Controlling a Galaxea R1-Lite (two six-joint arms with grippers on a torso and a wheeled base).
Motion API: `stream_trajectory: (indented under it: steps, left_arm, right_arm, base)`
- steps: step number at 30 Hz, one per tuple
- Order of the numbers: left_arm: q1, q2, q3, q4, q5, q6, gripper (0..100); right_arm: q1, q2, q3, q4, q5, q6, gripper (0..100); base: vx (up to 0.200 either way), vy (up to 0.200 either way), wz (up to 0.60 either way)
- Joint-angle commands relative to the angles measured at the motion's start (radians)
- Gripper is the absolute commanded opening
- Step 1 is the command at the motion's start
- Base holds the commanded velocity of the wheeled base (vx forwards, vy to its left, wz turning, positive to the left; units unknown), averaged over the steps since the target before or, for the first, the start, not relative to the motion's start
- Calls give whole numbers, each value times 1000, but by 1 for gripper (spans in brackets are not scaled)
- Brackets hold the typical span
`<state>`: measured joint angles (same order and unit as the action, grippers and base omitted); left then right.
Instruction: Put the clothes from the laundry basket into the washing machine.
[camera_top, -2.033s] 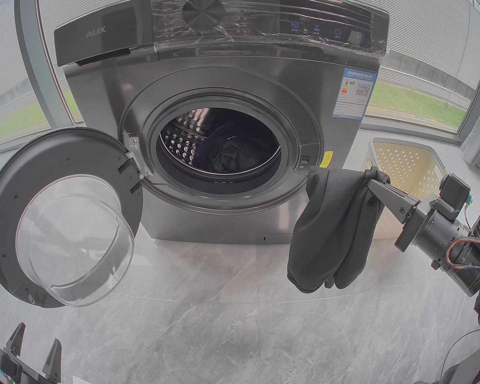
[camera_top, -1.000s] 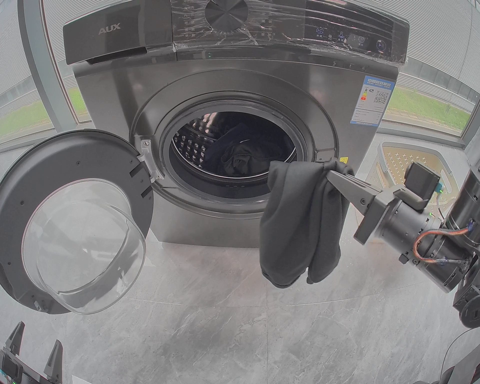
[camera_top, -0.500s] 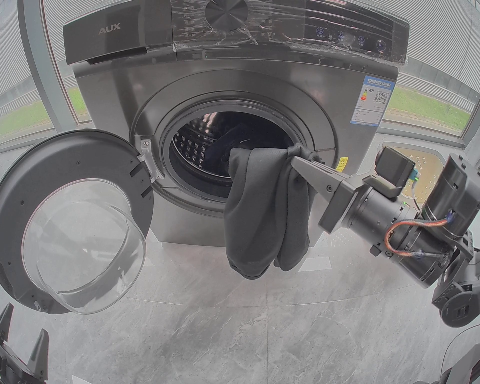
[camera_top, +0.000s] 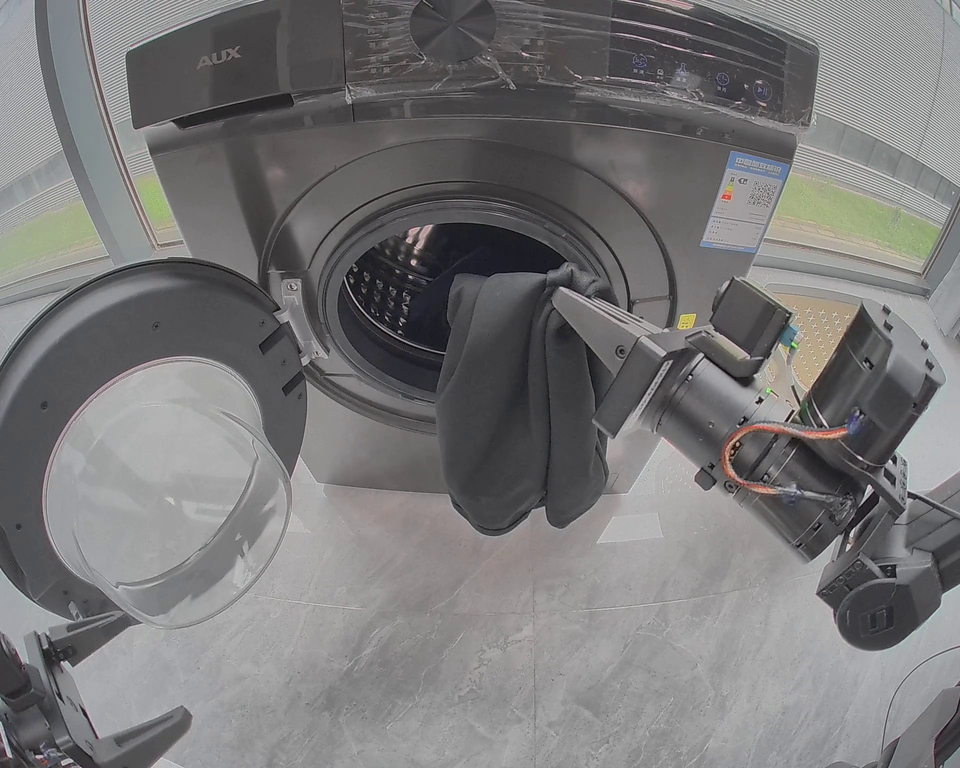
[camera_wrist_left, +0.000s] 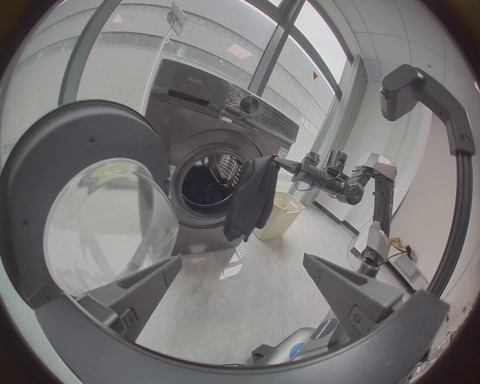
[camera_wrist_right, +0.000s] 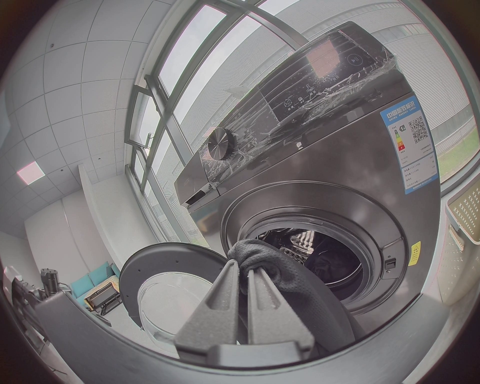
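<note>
Nearest, low over the grey floor, the left gripper is spread wide and holds nothing. Farther in, the right gripper, fingers pressed together, pinches a dark grey garment that hangs across the front of the washing machine opening. The door stands open on the left. Dark clothes lie in the drum. The laundry basket stands just beside the machine's right side.

Grey washer showing satin metal, garment hanging as matt dark cloth, door bowl gleaming clear, floor shining like polished stone.
</note>
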<state>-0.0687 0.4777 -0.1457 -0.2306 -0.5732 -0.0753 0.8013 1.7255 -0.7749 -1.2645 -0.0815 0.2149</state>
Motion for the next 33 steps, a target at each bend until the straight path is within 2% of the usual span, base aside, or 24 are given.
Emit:
stream_trajectory:
  steps: [1,6,8,10,12,14,16,19,20,23,28,33]
  left_arm:
    - [-95,297,-20,-138,-37,0,100]
    - [-115,450,-55,-242,-37,-1,100]
    - [-146,579,-80,-331,-37,-11,100]
    - [-155,622,-86,-361,-37,-15,100]
    - [-166,705,-92,-417,-33,-9,100]
    - [-172,722,-98,-426,-30,-9,100]
    - [-215,802,-146,-450,-27,-20,100]
    - [-215,811,-150,-454,-25,-23,100]
    - [-220,883,-181,-473,-7,-27,100]
    - [-227,932,-195,-503,-2,-27,100]
    - [-275,1073,-227,-607,19,-29,100]
    - [-284,1165,-248,-674,29,-32,100]
  right_arm:
    - [3,32,-20,-13,-3,-6,0]
    - [1,34,-18,-10,-3,-6,0]
    - [1,45,-20,-10,-3,-6,0]
    - [3,45,-21,-10,-3,-6,0]
    - [3,52,-35,-7,-1,-8,0]
    - [3,60,-40,-7,-1,-8,0]
    - [6,80,-52,-10,-3,-11,0]
    - [9,80,-52,-10,-3,-11,0]
    - [16,78,-57,-10,-3,-11,0]
    - [16,78,-63,-9,-3,-11,0]
    - [19,83,-76,-9,-3,-11,0]
    - [26,81,-81,-15,-4,-11,0]
  base:
    - [0,0,0]
    - [0,0,0]
    - [0,0,0]
    - [0,0,0]
    - [0,0,0]
    - [0,0,0]
    - [0,0,0]
    - [0,0,0]
    - [0,0,0]
    - [0,0,0]
    - [0,0,0]
    - [0,0,0]
